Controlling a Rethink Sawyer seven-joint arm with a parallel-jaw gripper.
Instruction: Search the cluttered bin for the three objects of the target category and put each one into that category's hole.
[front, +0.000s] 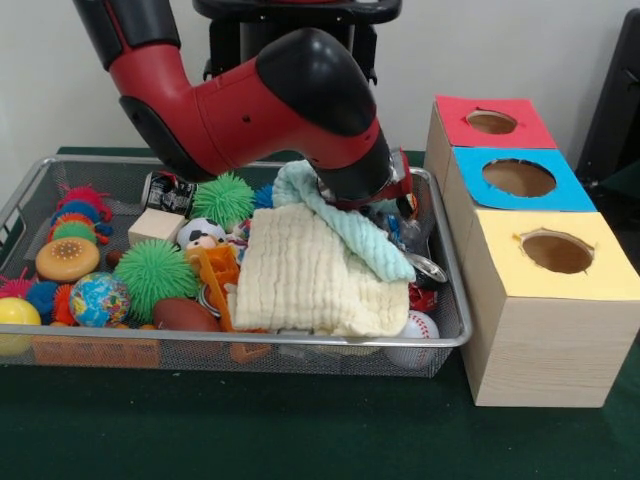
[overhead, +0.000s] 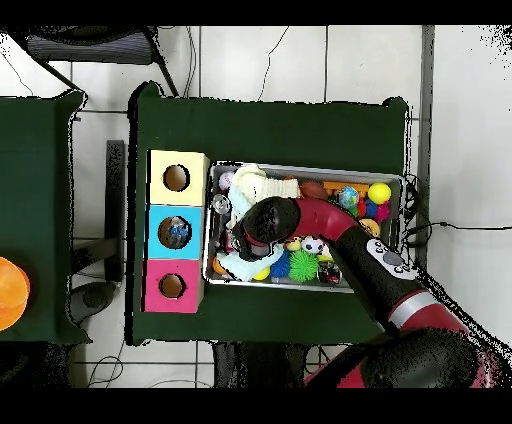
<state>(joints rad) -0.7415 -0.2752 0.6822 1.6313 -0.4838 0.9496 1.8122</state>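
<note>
Dark green cloth-covered table (front: 300, 430) fills the frame's bottom. White wall (front: 520, 45) across top. Orange round object (overhead: 10, 293) at overhead view's left edge, on another green table (overhead: 40, 160).

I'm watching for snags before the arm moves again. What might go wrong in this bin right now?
The gripper is buried among cloths; the light blue cloth may drag out with it. The cream cloth covers part of the bin, hiding items underneath. Lifting cloth could tip the baseball at the rim.
</note>
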